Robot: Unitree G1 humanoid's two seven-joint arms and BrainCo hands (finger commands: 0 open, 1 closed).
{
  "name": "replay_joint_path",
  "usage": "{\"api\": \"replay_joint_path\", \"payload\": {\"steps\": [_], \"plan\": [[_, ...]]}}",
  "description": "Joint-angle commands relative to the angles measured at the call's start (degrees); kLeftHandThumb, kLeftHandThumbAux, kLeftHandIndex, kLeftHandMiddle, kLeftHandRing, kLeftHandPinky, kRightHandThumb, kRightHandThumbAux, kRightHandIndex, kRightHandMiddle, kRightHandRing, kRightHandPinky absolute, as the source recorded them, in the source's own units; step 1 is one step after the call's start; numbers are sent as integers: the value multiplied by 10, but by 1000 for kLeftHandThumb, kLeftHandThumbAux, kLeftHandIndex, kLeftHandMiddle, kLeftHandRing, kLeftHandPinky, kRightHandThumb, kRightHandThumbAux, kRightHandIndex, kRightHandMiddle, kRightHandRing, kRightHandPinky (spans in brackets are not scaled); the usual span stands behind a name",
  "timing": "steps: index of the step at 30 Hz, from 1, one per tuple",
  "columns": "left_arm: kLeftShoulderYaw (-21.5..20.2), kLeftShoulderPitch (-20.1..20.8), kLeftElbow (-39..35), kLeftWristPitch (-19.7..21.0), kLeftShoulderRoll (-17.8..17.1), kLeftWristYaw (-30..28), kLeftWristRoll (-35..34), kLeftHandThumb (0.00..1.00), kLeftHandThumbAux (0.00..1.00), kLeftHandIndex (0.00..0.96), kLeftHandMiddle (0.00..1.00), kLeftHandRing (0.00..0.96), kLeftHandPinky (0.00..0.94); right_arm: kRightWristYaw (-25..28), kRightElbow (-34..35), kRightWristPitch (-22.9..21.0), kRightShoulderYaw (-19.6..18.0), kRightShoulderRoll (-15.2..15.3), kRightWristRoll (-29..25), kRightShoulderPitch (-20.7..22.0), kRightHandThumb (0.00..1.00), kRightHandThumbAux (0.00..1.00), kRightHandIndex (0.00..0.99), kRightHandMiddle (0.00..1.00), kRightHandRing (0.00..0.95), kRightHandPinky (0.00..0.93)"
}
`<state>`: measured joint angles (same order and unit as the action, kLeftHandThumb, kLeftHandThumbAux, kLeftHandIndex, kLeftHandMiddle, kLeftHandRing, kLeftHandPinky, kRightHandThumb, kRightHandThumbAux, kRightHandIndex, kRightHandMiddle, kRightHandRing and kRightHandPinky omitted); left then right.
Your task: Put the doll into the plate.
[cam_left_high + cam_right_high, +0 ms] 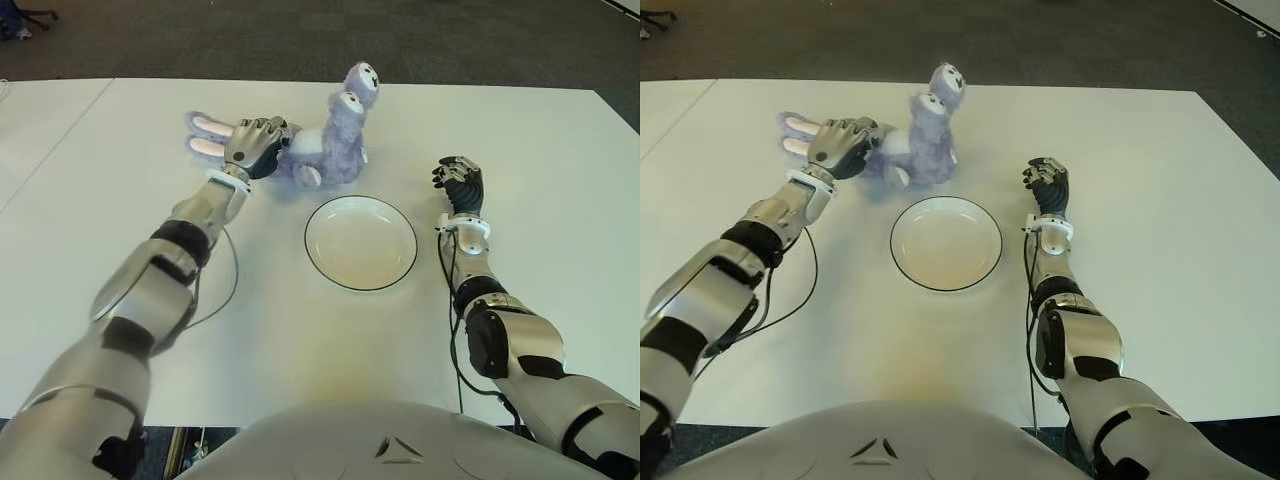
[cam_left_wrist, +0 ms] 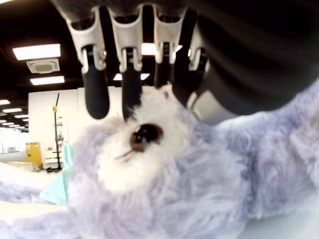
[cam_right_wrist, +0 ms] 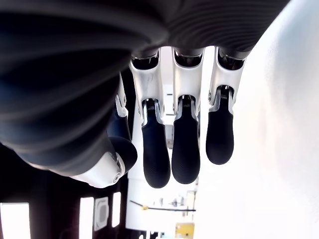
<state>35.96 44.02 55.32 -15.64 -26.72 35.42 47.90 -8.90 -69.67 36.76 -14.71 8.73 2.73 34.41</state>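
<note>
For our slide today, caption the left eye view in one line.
Left hand closes on the doll behind the empty plate; right hand waits beside it.

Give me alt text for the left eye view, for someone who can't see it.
The robot's left hand closes over the head of a purple plush doll lying on a white table, just behind an empty white plate. The right hand shows right of the plate, holding nothing.
</note>
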Motion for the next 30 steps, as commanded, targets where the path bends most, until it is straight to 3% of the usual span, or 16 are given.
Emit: {"api": "replay_joint_path", "payload": {"steps": [1,14,18,24,30], "plan": [[-42,-153,-270,24,-77,-87,-13,706,687,431,711,728,740,1,-79,-50,7,-48,9,-134,686,729,424,576,586,567],[-145,-322,-544,107,-154,-204,-6,695,692,429,715,726,750,-4,-78,-46,10,-50,11,-138,686,730,424,574,580,549],[-212,-382,-636,139,-195,-260,-9,694,693,430,733,741,766,-4,-78,-44,10,-51,11,-139,686,730,423,565,574,532],[-269,-439,-681,171,-198,-292,-4,692,694,429,722,725,745,-6,-78,-43,10,-53,10,-138,687,730,424,576,584,564],[-286,-460,-705,205,-186,-318,17,692,695,426,704,717,763,-13,-78,-46,16,-52,17,-137,685,730,424,561,565,527]]}}
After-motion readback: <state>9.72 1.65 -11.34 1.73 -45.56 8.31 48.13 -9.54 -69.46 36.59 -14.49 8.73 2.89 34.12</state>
